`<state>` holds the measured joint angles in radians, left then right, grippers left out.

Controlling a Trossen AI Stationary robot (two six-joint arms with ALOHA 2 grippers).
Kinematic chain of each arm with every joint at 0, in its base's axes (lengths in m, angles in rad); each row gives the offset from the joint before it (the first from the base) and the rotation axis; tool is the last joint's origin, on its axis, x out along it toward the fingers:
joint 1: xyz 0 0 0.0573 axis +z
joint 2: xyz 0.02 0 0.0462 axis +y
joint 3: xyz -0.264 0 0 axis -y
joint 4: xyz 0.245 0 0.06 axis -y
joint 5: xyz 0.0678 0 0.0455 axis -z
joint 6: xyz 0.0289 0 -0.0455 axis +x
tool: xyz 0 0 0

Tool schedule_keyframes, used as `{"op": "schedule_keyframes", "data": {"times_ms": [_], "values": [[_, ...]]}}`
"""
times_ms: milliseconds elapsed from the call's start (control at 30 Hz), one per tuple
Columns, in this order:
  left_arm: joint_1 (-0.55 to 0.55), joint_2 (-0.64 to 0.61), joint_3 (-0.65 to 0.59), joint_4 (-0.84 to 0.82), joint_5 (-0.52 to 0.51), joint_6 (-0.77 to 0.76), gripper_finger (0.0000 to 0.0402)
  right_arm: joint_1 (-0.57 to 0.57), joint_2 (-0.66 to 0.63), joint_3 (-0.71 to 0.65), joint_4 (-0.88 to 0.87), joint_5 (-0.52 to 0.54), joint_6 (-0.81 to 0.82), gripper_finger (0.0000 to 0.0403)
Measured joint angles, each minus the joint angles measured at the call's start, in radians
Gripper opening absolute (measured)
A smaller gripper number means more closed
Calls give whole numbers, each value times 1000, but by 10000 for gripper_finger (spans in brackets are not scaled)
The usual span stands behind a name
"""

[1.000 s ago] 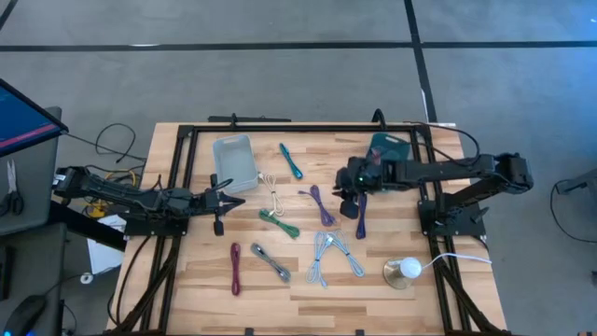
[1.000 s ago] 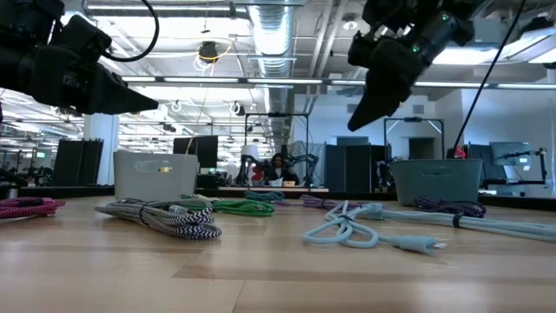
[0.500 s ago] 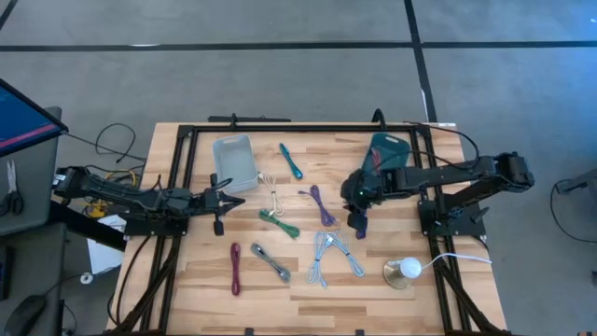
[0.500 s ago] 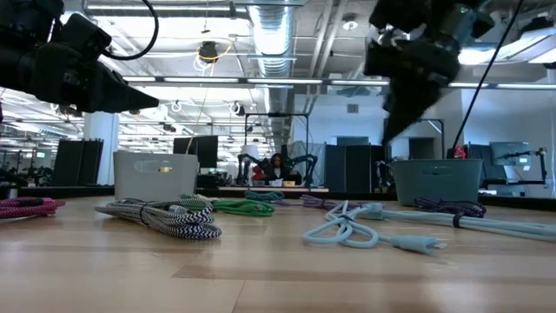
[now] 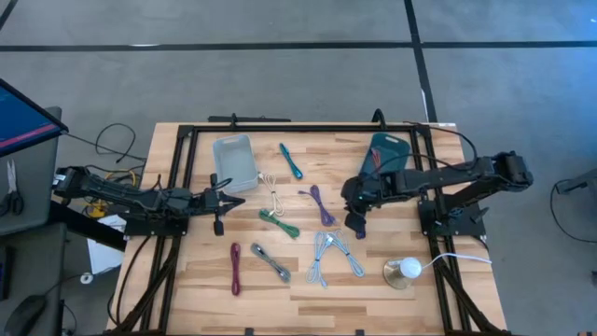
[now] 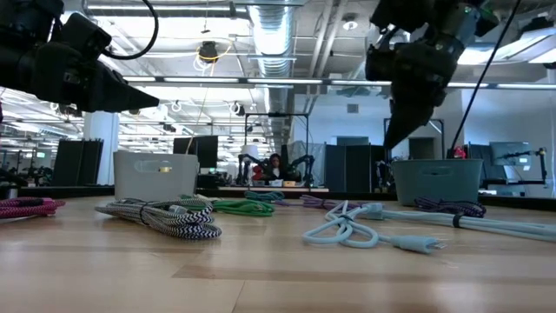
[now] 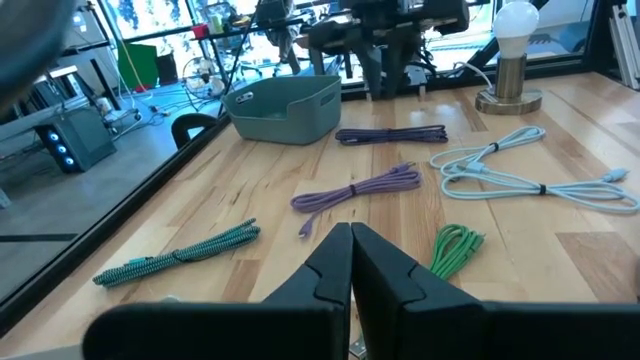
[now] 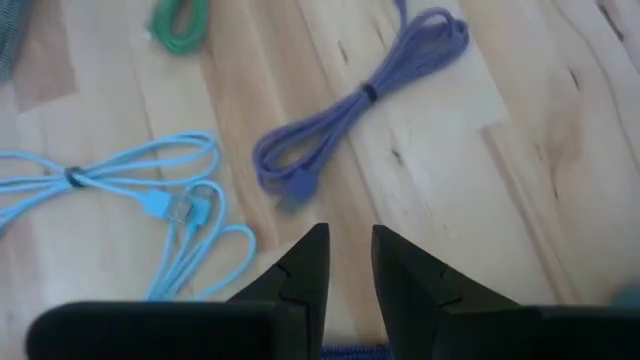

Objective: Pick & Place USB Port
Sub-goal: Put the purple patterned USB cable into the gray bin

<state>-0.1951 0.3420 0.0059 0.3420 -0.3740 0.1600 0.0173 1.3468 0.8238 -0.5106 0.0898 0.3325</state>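
Observation:
Several bundled USB cables lie flat on the wooden table. My right gripper [image 5: 355,207] hangs open, fingers pointing down, above the table just beside the dark purple cable [image 5: 361,220]. In the right wrist view [image 8: 348,250] its fingers frame bare wood, with the light purple cable [image 8: 358,98] and the light blue cable [image 8: 150,200] beyond. In the low view it [image 6: 393,139] hangs well above the table. My left gripper [image 5: 231,201] waits shut at the table's left side, above the wood [image 7: 351,240].
A pale grey bin [image 5: 235,161] stands far left and a teal bin [image 5: 387,149] far right. A lamp with a bulb [image 5: 403,271] stands near right. Teal [image 5: 291,161], white [image 5: 272,194], green [image 5: 278,222], magenta [image 5: 235,269] and striped [image 5: 270,263] cables lie spread around.
My right gripper has moved a little toward the table's near edge and right, over the dark purple cable, and tipped from a slant to pointing more steeply down. No cable has moved.

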Motion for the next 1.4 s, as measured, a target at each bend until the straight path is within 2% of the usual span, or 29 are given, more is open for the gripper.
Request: {"op": "schedule_keyframes", "data": {"times_ms": [200, 300, 400, 567, 767, 1000, 1233, 1400], "values": [[0, 0, 0, 0, 0, 0, 10, -3, 0, 1, 84, 46, 7, 71], [0, 0, 0, 0, 0, 0, 10, -12, 0, 35, 42, 43, 88, 71], [0, 0, 0, 0, 0, 0, 10, -23, 0, 87, -103, 69, 238, 71], [0, 0, 0, 0, 0, -5, 10, -11, 0, 141, -387, 199, 437, 71], [0, 0, 0, 0, 0, -11, 10, -1, 0, 142, -595, 164, 636, 72], [0, 0, 0, 0, 0, -11, 10, 9, 0, 142, -588, 19, 689, 96], [0, 0, 0, -1, 0, -43, 10, 9, 0, 140, -509, -5, 719, 162], [0, 0, 0, -3, 0, -45, 10, 9, 0, 75, -398, -28, 740, 197]]}}
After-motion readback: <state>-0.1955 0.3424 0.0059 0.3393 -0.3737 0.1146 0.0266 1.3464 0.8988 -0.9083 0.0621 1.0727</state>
